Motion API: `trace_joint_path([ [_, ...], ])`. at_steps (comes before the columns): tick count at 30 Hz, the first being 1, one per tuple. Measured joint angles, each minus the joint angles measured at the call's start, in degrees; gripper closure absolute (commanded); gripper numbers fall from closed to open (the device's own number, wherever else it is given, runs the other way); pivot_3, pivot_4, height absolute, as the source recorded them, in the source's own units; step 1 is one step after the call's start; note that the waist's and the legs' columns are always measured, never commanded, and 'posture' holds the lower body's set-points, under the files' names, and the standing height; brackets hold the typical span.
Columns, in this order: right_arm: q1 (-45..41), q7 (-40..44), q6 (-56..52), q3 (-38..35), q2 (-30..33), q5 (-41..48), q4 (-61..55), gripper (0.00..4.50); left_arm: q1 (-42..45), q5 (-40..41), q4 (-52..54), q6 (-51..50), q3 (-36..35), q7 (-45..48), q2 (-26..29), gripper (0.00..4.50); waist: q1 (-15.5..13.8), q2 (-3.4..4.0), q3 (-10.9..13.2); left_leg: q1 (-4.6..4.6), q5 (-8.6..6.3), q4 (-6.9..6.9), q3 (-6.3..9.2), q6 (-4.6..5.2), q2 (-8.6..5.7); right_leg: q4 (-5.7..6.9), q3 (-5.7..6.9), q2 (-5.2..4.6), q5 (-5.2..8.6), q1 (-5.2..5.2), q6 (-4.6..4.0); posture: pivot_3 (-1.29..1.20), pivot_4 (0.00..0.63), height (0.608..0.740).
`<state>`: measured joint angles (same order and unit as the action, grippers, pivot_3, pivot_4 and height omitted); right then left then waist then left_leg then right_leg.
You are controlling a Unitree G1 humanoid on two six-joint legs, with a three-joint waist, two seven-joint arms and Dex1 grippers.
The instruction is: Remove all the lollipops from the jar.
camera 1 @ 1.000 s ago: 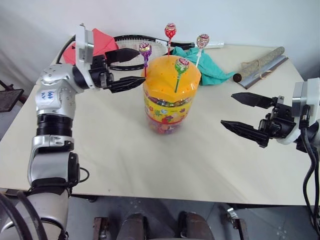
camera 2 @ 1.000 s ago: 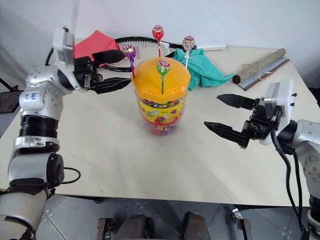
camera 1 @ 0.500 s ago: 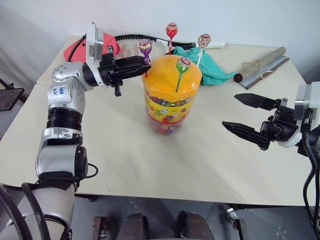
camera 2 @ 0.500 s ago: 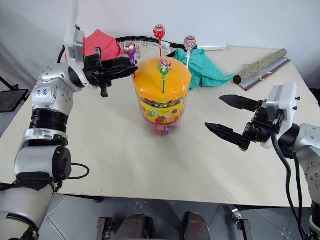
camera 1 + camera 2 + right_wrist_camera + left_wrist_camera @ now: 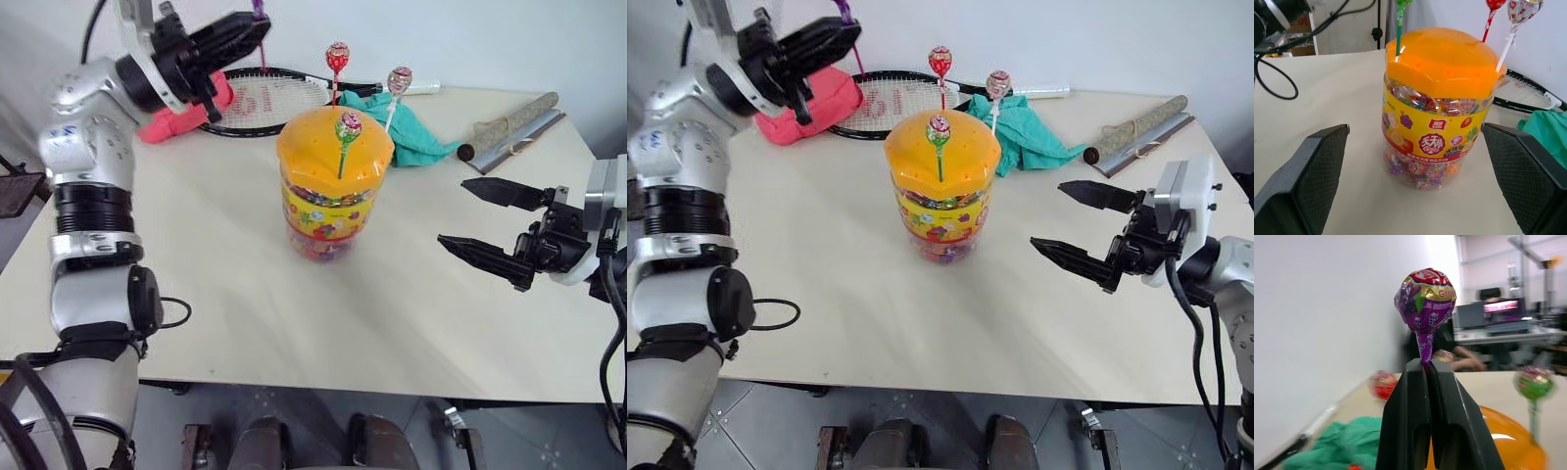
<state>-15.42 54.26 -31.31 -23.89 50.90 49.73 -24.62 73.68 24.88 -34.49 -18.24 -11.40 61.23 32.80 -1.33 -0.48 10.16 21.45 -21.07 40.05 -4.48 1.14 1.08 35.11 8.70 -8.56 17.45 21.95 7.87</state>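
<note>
- Jar (image 5: 334, 186): clear plastic cylinder with colourful label, upright near the centre of the pale table (image 5: 225, 284); wide orange lid (image 5: 323, 147) dotted with small holes.
- Green lollipop (image 5: 348, 127): planted in the lid towards its near side, stick slightly tilted.
- Red lollipop (image 5: 337, 57): standing at 12 o'clock on the lid, head well above the orange dome.
- Pinkish lollipop (image 5: 398, 80): on a white stick, at about 1 o'clock on the lid.
- Purple lollipop (image 5: 1424, 298): out of the jar, stick pinched between the two black fingers of the left gripper (image 5: 1428, 366); head upright just above the fingertips.
- Left gripper: clamped on the purple lollipop's stick, raised at about 10 o'clock from the jar, above the racket (image 5: 257, 98) and the red pouch (image 5: 176, 119).
- Right gripper (image 5: 490, 220): jaws spread wide with nothing between them, at about 4 o'clock from the jar, apart from it, fingers pointing towards it.
- Teal cloth (image 5: 416, 137): crumpled at 1 o'clock behind the jar.
- Rolled tube (image 5: 505, 125): lying at the far right of the table, about 2 o'clock from the jar.
</note>
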Motion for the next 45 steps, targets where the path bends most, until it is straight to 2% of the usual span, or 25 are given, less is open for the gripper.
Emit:
trace_joint_path([
  [4, -0.8, 1.2, 0.0, -0.2, 0.4, 0.0, 1.0, 0.0, -0.1, -6.3, 1.3, -18.5, 3.0, -13.8, 6.7, 4.48, 0.1, 0.0, 0.0, -0.02, 0.0, -0.01, 0.0, 0.0, 0.0, 0.09, -0.01, 0.01, 0.0, 0.04, 0.0, 0.0, 0.15, 0.74],
  [9, -2.8, 3.8, -0.2, 0.7, 1.7, 0.3, 2.3, 0.0, -5.0, -12.3, 3.0, -31.1, 5.9, -22.3, 13.3, 4.48, 0.1, 0.0, 0.0, -0.02, 0.0, -0.03, -0.02, 0.0, 0.0, 0.11, -0.05, 0.01, 0.0, 0.08, 0.0, 0.0, 0.15, 0.74],
  [16, -6.8, 5.1, 0.2, 4.3, 1.2, -1.4, 5.4, 0.0, -12.0, -20.8, 1.3, -45.7, 14.9, -26.6, 19.4, 4.48, -0.3, -0.13, 0.1, 0.04, 0.0, 0.0, -0.05, -0.01, -0.01, 0.21, -0.09, 0.0, 0.0, 0.16, -0.01, 0.0, 0.15, 0.74],
  [23, -7.5, 5.2, 1.1, 6.0, 0.2, -2.9, 6.9, 0.0, -19.1, -23.4, 2.0, -53.7, 21.3, -26.0, 22.5, 4.48, -0.1, -0.15, 0.1, 0.18, 0.01, 0.0, -0.22, -0.02, 0.01, 0.42, -0.22, 0.0, 0.02, 0.49, -0.03, 0.0, 0.15, 0.74],
  [26, -7.9, 5.5, 1.3, 6.3, 0.1, -3.3, 7.0, 0.0, -19.2, -23.4, 2.1, -56.8, 22.7, -25.4, 24.2, 3.8, 0.0, -0.15, 0.1, 0.17, 0.01, 0.0, -0.32, -0.02, 0.01, 0.43, -0.29, 0.0, 0.02, 0.53, -0.03, 0.0, 0.15, 0.74],
  [33, -8.6, 6.4, 1.2, 6.5, 0.2, -3.3, 7.2, 0.0, -18.6, -22.7, 9.3, -60.9, 26.0, -21.4, 27.1, 1.65, -0.1, -0.15, 0.1, 0.18, 0.01, 0.0, -0.33, -0.02, 0.01, 0.44, -0.33, 0.0, 0.02, 0.55, -0.03, 0.0, 0.15, 0.74],
  [38, -8.9, 6.9, 0.5, 6.5, 0.7, -3.1, 7.2, 0.0, -13.8, -21.8, 14.4, -61.3, 27.3, -17.9, 29.5, 0.07, -0.1, -0.16, 0.1, 0.18, 0.0, 0.0, -0.39, -0.01, 0.01, 0.44, -0.37, 0.0, 0.02, 0.58, -0.03, 0.0, 0.15, 0.74],
  [45, -10.9, 6.4, -1.5, 6.4, 1.1, -2.4, 6.6, 0.0, -11.3, -19.4, 18.6, -58.5, 27.7, -12.6, 30.9, 0.02, 0.0, -0.16, 0.1, 0.16, 0.0, 0.0, -0.53, -0.01, 0.04, 0.45, -0.48, 0.01, 0.02, 0.64, -0.03, 0.0, 0.15, 0.74],
])
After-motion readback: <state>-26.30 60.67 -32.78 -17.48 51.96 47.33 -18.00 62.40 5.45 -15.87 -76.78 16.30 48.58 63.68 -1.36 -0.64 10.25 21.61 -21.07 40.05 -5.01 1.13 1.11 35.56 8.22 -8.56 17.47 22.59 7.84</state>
